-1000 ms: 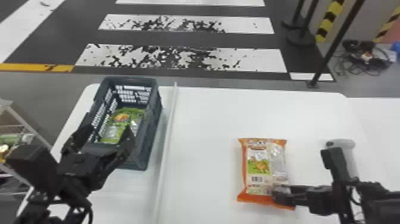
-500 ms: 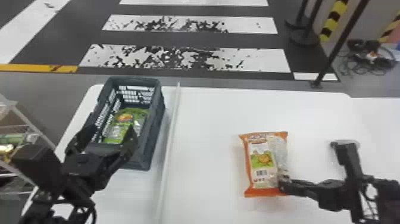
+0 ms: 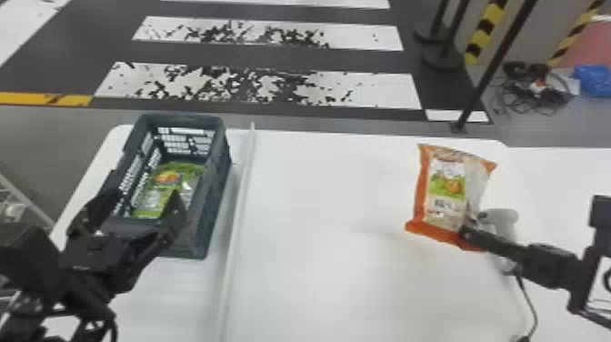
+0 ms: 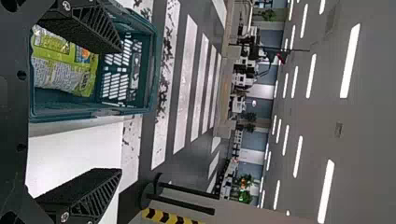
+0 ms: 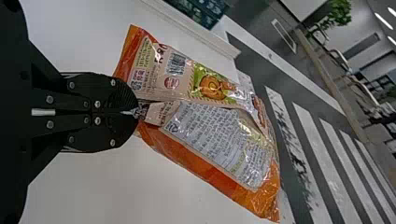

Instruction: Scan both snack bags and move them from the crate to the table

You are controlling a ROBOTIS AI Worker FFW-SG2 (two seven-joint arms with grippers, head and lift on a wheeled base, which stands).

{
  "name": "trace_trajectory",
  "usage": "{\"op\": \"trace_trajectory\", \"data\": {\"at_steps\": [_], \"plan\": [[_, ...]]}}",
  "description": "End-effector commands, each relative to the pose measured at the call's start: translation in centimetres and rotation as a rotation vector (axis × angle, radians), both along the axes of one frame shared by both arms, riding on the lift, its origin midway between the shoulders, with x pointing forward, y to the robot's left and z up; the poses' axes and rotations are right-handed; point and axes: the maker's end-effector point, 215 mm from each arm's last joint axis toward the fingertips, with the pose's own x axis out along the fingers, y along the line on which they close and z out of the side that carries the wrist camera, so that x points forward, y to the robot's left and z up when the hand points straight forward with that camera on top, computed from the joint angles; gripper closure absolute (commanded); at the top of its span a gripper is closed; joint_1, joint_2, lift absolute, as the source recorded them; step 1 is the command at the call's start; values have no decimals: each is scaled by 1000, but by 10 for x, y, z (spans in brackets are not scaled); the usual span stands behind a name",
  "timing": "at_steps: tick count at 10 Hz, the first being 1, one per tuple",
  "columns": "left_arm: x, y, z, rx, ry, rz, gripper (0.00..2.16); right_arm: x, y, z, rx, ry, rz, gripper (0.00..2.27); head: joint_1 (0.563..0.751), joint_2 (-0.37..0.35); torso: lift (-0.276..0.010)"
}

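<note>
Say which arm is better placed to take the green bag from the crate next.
Left, probably: the left gripper is open by the crate, whereas the right gripper is shut on the orange bag.

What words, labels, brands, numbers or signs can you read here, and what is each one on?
No text that I can quote with certainty.
Orange snack bag, in the right gripper: printed panels and a barcode; the lettering is too small to read surely.
Green snack bag, in the crate: printed too, too small to read.
Yellow-and-black striped post: stripes, no lettering that I can make out.
</note>
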Motion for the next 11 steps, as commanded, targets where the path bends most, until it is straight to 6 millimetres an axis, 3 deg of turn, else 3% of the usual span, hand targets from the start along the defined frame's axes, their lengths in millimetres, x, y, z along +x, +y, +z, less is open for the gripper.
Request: {"op": "trace_trajectory", "data": {"at_steps": [1,3,4,5,6,8,9,10,11], "plan": [[0,0,0,0,0,-1,93,16,-70,31,-28,-66,-173,2253,695,-94,-37],[1,-1,1,-1,-3,-2,93,24,-162,45,-117,-92,-415,2253,695,-228,-37],[1,-1,0,-1,-2,-2,93,24,-203,44,-145,-91,-543,2253,695,-259,-37],[1,0,1,1,-2,-2,93,22,-246,36,-177,-71,-664,2256,695,-333,-37],[0,2,0,4,0,1,93,20,-277,29,-224,-77,-733,2253,695,-350,-37],[0,1,0,4,0,0,93,8,-328,6,-291,-69,-887,2253,695,-350,-37],[1,1,1,2,-2,-1,93,0,-348,-6,-329,-62,-945,2236,695,-350,-37],[1,2,1,3,-2,0,93,-7,-355,-23,-337,-35,-974,2229,695,-350,-37],[0,1,0,2,-1,-1,93,-15,-366,-31,-374,-28,-1032,1723,695,-350,-37]]}}
